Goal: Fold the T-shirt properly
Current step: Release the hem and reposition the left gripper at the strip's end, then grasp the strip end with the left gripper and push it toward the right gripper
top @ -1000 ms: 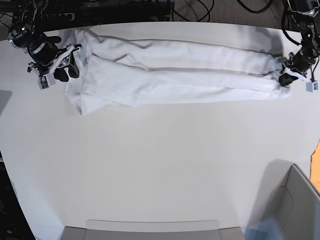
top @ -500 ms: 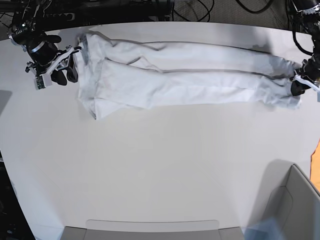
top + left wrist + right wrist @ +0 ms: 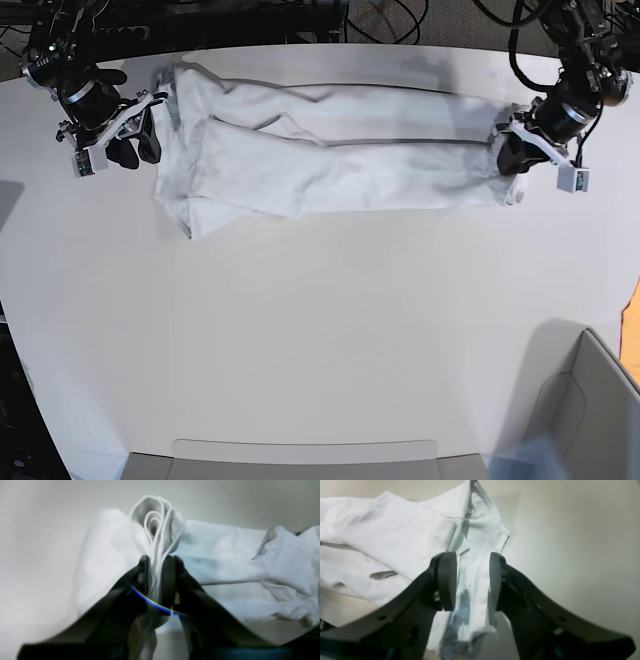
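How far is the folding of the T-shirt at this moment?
Done: the T-shirt lies as a long narrow band across the table, its sides already folded in. In hand: the left gripper is shut on bunched layers at one end; the right gripper straddles the other end with its jaws apart. Left: folding the band across its length into a compact stack.

From my left wrist camera I see the left arm's black pincer [image 3: 157,561] clamped on a gathered bunch of the soft white cotton T-shirt [image 3: 220,555]. Several layered edges of cloth loop up above the two dark fingertips [image 3: 143,567] like a small rolled curl. The rest of the wrinkled fabric spreads to the right and slightly left, lying on the smooth off-white surface [image 3: 37,530]. A thin rainbow glare arc crosses the pincer's fingers. The background is blurred.
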Controlling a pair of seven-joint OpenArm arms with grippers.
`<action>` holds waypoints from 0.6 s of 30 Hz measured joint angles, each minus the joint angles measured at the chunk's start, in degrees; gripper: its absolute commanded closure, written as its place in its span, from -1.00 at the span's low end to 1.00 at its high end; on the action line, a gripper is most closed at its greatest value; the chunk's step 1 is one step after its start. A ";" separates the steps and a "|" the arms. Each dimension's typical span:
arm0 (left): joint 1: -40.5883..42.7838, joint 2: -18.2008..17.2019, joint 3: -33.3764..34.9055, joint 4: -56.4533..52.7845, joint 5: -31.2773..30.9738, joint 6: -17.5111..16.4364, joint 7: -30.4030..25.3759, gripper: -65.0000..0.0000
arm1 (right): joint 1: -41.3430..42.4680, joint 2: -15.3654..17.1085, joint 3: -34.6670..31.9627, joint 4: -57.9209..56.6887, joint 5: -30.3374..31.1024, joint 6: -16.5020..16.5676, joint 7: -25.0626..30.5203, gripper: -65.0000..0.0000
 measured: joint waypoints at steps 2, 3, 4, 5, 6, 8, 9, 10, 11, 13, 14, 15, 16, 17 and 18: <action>-0.28 1.88 2.19 0.09 -0.15 2.62 -0.22 1.00 | 0.04 0.02 -0.07 0.00 0.02 0.00 -0.07 0.31; -0.26 2.75 2.89 0.09 -0.20 3.65 -0.74 1.00 | 0.04 0.02 -0.11 0.00 0.04 0.00 0.00 0.31; -0.24 3.50 3.43 0.09 -0.24 4.96 -1.79 1.00 | 0.04 0.00 -0.15 0.00 0.02 0.00 0.00 0.31; -0.24 4.04 3.93 0.09 -0.22 6.45 -2.99 1.00 | 0.02 0.00 -0.17 0.00 0.02 0.00 0.00 0.31; -0.24 4.11 4.63 0.04 -0.20 7.56 -4.17 1.00 | 0.02 0.00 -0.17 0.00 0.02 0.00 0.00 0.31; -0.92 4.02 6.29 0.04 0.44 8.44 -4.96 1.00 | 0.02 0.02 -0.15 0.00 0.00 0.00 -0.13 0.31; -1.33 4.02 7.28 0.04 1.90 9.07 -4.96 1.00 | 0.02 0.00 -0.17 0.00 0.04 0.00 -0.15 0.31; -1.81 4.07 8.26 0.04 3.69 8.87 -4.96 1.00 | 0.02 0.00 -0.17 0.00 0.04 0.00 -0.15 0.31; -2.16 4.35 9.49 0.04 5.25 8.81 -5.44 1.00 | 0.02 0.00 -0.17 0.00 0.02 0.00 -0.15 0.31; -2.47 5.97 11.30 0.04 8.90 8.83 -5.84 1.00 | 0.02 0.02 -0.15 0.00 0.00 0.00 -0.15 0.31; -2.43 6.82 12.07 0.04 10.60 8.83 -5.75 1.00 | 0.02 0.00 -0.15 0.00 0.02 0.00 -0.15 0.31; -2.29 7.63 12.28 0.04 11.58 8.74 -5.57 1.00 | 0.02 0.00 -0.15 0.00 0.02 0.00 -0.15 0.31; -2.25 8.50 12.26 0.04 11.91 8.76 -5.44 1.00 | 0.00 0.00 -0.15 0.00 0.02 0.00 -0.17 0.31; -2.25 9.07 12.28 0.04 13.07 8.79 -5.70 1.00 | 0.02 0.02 -0.15 0.00 0.00 0.00 -0.15 0.31; -2.32 9.25 12.85 0.04 14.12 8.83 -5.70 1.00 | 0.02 0.02 -0.15 0.00 0.02 0.00 -0.15 0.31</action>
